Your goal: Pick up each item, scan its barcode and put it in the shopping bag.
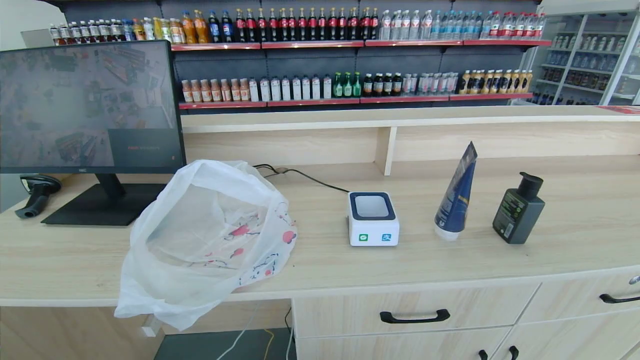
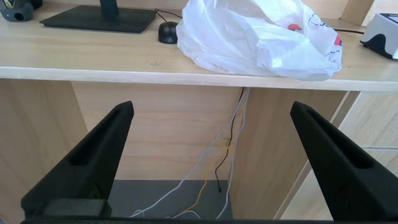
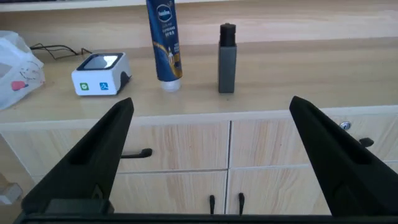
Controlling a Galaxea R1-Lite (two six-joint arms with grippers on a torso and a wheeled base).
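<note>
The tube (image 3: 166,43) stands cap-down on the counter (image 3: 280,93), ahead of and above the right gripper (image 3: 211,109), with the bottle (image 3: 227,59) just beside it. Tube judged light, soft, tippy: grip mid-body. Bottle judged rigid, heavier: grip flat sides. Labels present, print unreadable. Both grippers gape wide, empty; the bag (image 2: 255,37) lies ahead of and above the left gripper (image 2: 211,115).
</note>
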